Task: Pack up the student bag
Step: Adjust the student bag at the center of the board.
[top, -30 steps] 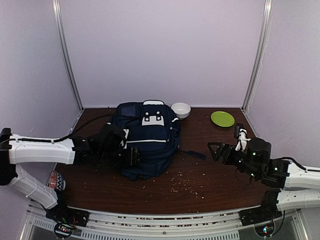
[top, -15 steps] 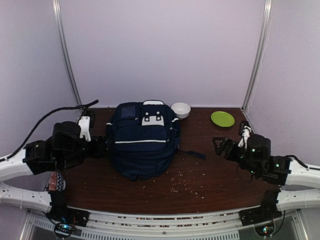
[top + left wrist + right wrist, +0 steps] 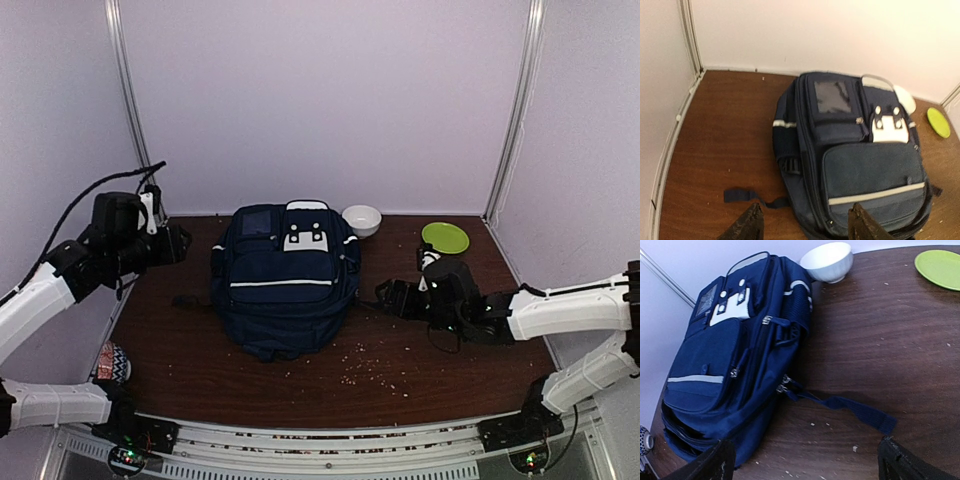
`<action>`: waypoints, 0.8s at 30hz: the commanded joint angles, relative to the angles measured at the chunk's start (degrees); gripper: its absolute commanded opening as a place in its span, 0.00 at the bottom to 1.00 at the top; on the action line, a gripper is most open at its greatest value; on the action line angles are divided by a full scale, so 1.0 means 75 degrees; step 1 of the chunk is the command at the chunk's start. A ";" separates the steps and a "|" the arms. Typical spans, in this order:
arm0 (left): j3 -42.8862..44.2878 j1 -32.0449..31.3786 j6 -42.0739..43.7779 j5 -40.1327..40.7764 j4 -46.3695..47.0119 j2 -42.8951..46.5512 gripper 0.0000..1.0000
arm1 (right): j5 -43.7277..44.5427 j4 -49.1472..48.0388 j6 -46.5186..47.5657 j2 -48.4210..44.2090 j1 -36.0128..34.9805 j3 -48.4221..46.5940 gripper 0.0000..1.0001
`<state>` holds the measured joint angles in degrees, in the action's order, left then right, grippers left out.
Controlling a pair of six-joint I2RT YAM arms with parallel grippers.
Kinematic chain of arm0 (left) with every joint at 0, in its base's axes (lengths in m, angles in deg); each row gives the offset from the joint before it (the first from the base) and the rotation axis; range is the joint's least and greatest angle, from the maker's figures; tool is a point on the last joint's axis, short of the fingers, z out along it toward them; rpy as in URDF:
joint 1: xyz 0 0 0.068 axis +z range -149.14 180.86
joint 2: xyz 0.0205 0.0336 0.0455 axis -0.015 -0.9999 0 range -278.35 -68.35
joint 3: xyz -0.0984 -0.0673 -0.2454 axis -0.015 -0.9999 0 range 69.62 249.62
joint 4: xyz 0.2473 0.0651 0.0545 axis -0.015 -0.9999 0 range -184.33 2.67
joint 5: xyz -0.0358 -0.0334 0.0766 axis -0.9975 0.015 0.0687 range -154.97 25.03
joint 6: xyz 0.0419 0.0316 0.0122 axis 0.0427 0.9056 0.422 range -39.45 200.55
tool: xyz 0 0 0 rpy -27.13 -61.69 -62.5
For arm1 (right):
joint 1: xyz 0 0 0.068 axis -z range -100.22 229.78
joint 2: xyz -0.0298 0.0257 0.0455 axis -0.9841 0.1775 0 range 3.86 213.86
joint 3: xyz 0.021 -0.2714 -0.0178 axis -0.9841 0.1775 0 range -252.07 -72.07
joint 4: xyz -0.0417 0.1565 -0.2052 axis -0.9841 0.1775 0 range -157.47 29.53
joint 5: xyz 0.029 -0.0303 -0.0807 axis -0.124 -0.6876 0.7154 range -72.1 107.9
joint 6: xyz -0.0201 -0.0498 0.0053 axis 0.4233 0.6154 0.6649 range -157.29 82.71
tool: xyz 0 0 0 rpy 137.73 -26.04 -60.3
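The student bag lies flat on the brown counter, front pockets facing up, with its top handle toward the back wall. It is between the two hands.

The left hand is released, its two fingers spread wide with nothing between them. It hangs high above the counter, well apart from the bag. From this hand the bag is ahead and lower, and a short dark strap lies on the wood just in front of the fingers.

The right hand is also released and grasps nothing. It is low over the counter, near the side of the bag but not touching it. Ahead of this hand a long blue strap runs out from the bag across the wood. Further ahead a white bowl stands just beside the top of the bag, and a green plate lies apart from the bowl, on the far right side. Small pale crumbs are scattered on the counter near this hand.
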<state>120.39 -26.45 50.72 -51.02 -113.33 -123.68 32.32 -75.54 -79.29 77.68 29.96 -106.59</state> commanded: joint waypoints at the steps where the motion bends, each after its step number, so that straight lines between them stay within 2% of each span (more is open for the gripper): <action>1: 0.0852 0.0421 0.0313 -0.1273 0.0247 0.0115 0.98 | -0.0940 -0.1302 -0.0624 0.0995 0.0106 -0.0735 0.99; 3: 0.1179 0.0429 0.0753 -0.1483 0.0054 -0.0010 0.98 | -0.1357 -0.1985 -0.1083 0.1506 0.0127 -0.0863 0.97; 6: 0.1755 0.0420 0.1637 -0.1484 -0.0599 -0.0126 0.97 | -0.1801 -0.2127 -0.1565 0.2310 0.0127 -0.1434 0.95; 11: 0.1136 0.0430 0.2280 -0.0935 -0.0171 0.0614 0.98 | -0.1815 -0.1768 -0.2147 0.3047 0.0119 -0.1920 0.88; 14: 0.0709 0.0422 0.2273 -0.0958 0.0194 0.0976 0.98 | -0.1591 -0.1054 -0.2240 0.3355 0.0116 -0.2327 0.76; 17: 0.0527 0.0423 0.2205 -0.1010 0.0254 0.1045 0.98 | -0.1585 -0.0857 -0.2274 0.3542 0.0083 -0.2580 0.55; 20: 0.0523 0.0422 0.2147 -0.0982 0.0097 0.0978 0.98 | -0.1614 -0.0477 -0.2221 0.3732 -0.0003 -0.2916 0.39; 24: 0.0567 0.0421 0.2115 -0.0906 -0.0002 0.0953 0.98 | -0.1652 -0.0218 -0.2279 0.3908 -0.0093 -0.3086 0.33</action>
<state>124.85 -23.56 65.93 -58.58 -114.91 -116.60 19.88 -80.35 -95.81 105.59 30.04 -128.10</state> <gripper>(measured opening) 0.978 0.361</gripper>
